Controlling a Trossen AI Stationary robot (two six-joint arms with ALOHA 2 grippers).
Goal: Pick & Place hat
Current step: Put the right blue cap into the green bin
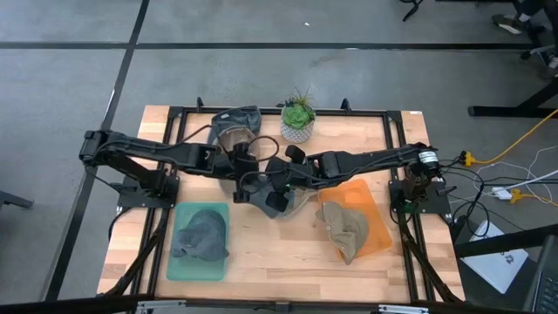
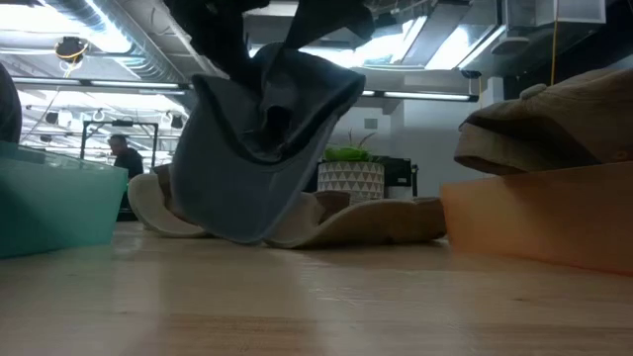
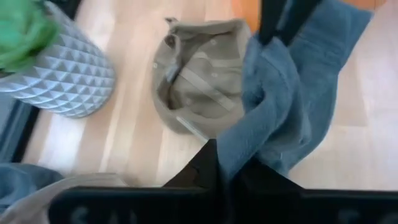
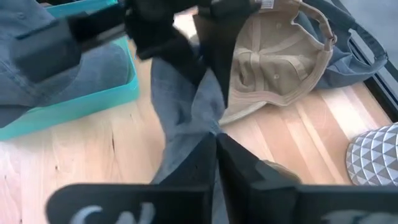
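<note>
At centre frame, the left gripper (image 1: 247,184) and right gripper (image 1: 277,179) both pinch a limp grey-blue cloth hat (image 1: 277,201) lifted above the wooden table (image 1: 270,253), where opposing pulls could tug it from either set of fingers.

Arms: we see two black jointed arms, the left arm (image 1: 148,150) and the right arm (image 1: 375,160).
Cables: black loops near the wrists.
Fingers: dark, flat, wedge-shaped.
</note>
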